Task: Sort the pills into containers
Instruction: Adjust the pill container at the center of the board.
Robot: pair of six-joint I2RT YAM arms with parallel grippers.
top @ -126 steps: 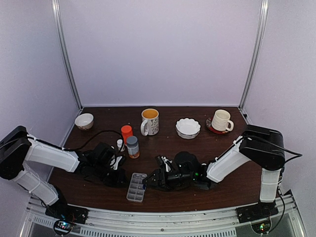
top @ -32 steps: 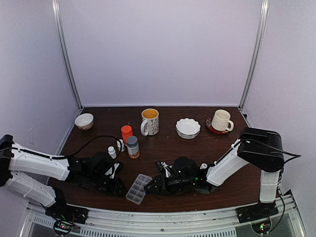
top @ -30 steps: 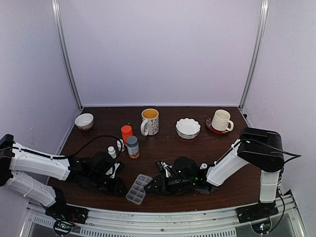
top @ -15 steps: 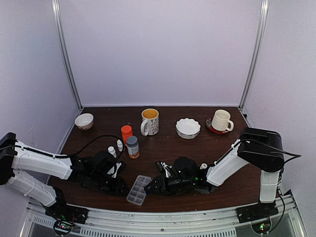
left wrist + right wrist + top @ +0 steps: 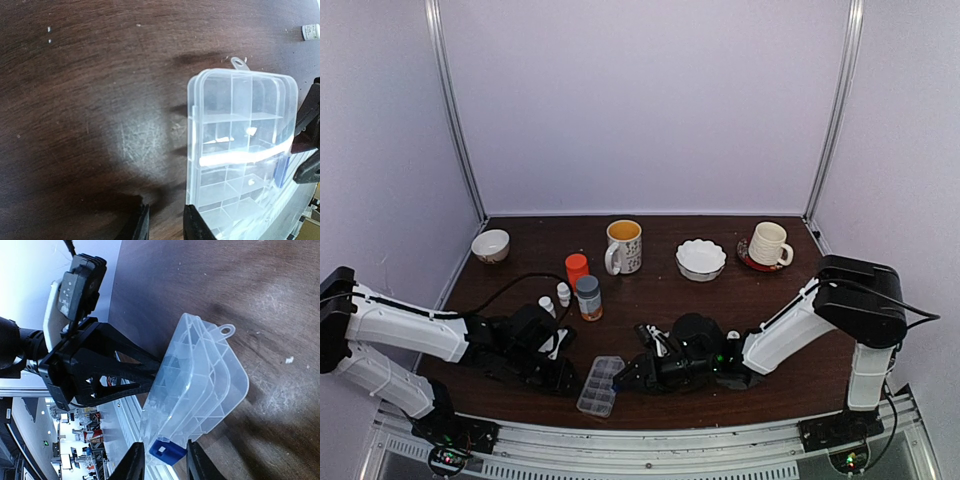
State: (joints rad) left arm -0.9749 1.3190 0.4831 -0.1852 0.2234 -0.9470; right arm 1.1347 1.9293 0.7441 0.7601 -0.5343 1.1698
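Near the front edge of the dark table (image 5: 790, 300), the clear organizer box (image 5: 599, 384) is flanked by both arms, and the sorting is judged to be at an early stage. No pills are seen in the box, and the compartments in view look empty. A few pale specks (image 5: 48, 29), possibly stray pills, are scattered on the bare wood well apart from it. The left gripper (image 5: 167, 228) is held slightly parted, with only tabletop showing between its fingers. One of those fingers is set at the box's long edge, and nothing is grasped. The right gripper (image 5: 165, 464) is placed with a finger on either side of the blue latch (image 5: 167, 452) on the box's long side. Whether the latch is actually pinched cannot be told, nor whether the lid is fully shut. Nearly all of the filling is thought to be left, and the bottles are presumed to need emptying first. Counted on the table are one organizer box, one orange-capped bottle (image 5: 577, 267), one grey-capped bottle (image 5: 588, 297), two mugs (image 5: 624, 246) and two bowls (image 5: 701, 259). Three small white bottles (image 5: 546, 304) are also counted, two by the capped pair and one beside the right arm. The compartments cannot be counted in full.
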